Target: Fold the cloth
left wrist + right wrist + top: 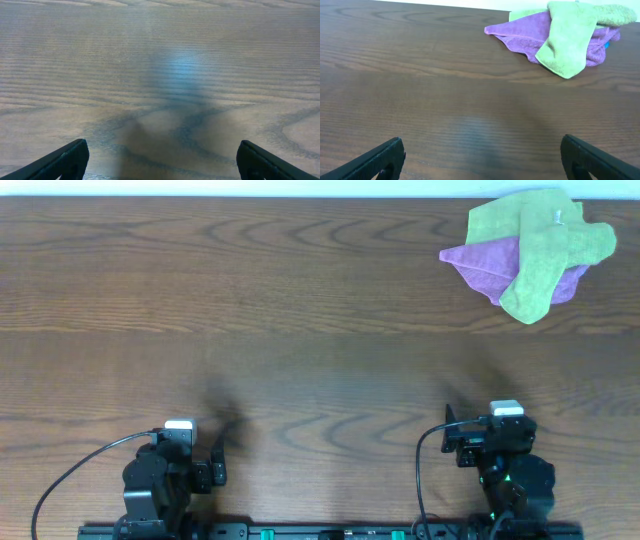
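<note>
The cloth [540, 270], the lime-green one, lies crumpled on top of the purple cloth [480, 265], draped across it in a loose diagonal band with one end hanging down past the purple edge toward the robot. A small white tag [556, 218] shows near its upper end. More of the green cloth [495, 220] sits behind the purple cloth, partly tucked under the same heap, so two cloths are tangled together out there. And the arms? Both are parked well away from the purple cloth, on the robot's side of it, with a wide stretch of bare wood-grain worktop [300, 310] in between. The left gripper [161, 162] is spread wide with nothing between its fingers, and from its wrist view there is only worktop ahead, no purple cloth in sight. The right gripper [482, 160] is spread wide too, empty, looking across at the purple cloth and the green band over it from a distance. So by my reading the task sits at the very start: nothing is grasped, nothing is laid flat, not one fold is made. All of it is left, as I judge it: reaching out to the heap, lifting the cloth clear of the purple cloth without dragging the other along, spreading it flat, then bringing one edge over to meet the other.
</note>
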